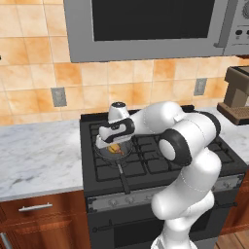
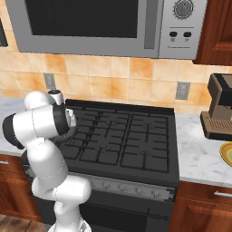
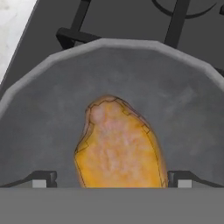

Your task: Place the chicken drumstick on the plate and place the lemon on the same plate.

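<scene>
Gripper [image 3: 112,179] sits open, one fingertip each side of the chicken drumstick [image 3: 118,146] lying in the frying pan [image 3: 43,113] at the stove's 9 o'clock, and honestly that rounded meat could squirt out when squeezed.

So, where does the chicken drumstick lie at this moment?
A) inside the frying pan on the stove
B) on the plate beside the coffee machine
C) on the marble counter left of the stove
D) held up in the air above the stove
A: in the hand view the chicken drumstick lies on the grey floor of the frying pan, whose rim curves around it, and the gripper has one fingertip on each side of it.
</scene>
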Robot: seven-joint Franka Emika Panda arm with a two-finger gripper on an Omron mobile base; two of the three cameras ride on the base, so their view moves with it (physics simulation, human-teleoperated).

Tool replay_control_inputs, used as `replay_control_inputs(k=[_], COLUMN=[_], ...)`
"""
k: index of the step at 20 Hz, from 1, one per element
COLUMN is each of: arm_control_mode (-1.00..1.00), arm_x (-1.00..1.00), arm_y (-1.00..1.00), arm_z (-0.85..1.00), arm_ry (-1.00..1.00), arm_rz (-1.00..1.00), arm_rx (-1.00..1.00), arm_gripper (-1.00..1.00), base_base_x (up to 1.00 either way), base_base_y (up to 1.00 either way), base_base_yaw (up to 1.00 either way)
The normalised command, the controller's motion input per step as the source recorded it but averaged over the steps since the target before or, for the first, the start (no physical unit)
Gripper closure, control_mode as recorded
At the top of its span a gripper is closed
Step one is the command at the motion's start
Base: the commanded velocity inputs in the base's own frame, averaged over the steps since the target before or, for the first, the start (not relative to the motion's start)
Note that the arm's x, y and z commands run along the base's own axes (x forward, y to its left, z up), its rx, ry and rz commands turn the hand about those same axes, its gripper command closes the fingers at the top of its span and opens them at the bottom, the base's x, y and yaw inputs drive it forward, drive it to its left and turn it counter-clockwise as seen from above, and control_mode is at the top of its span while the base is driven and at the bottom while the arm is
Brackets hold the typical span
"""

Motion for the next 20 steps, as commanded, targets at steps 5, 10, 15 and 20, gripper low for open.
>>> replay_control_inputs(k=[5,10,15,20], arm_control_mode=[-1.00,-1.00,-1.00,-1.00], arm_x=[0.00,0.00,0.00,0.00], arm_y=[0.00,0.00,0.00,0.00], arm_z=[-0.13,-0.21,-0.12,0.00], arm_ry=[0.00,0.00,0.00,0.00], arm_rz=[0.00,0.00,0.00,0.00], arm_rx=[0.00,0.00,0.00,0.00], arm_gripper=[-1.00,-1.00,1.00,1.00], base_base_x=[0.00,0.00,0.00,0.00], base_base_y=[0.00,0.00,0.00,0.00], base_base_yaw=[0.00,0.00,0.00,0.00])
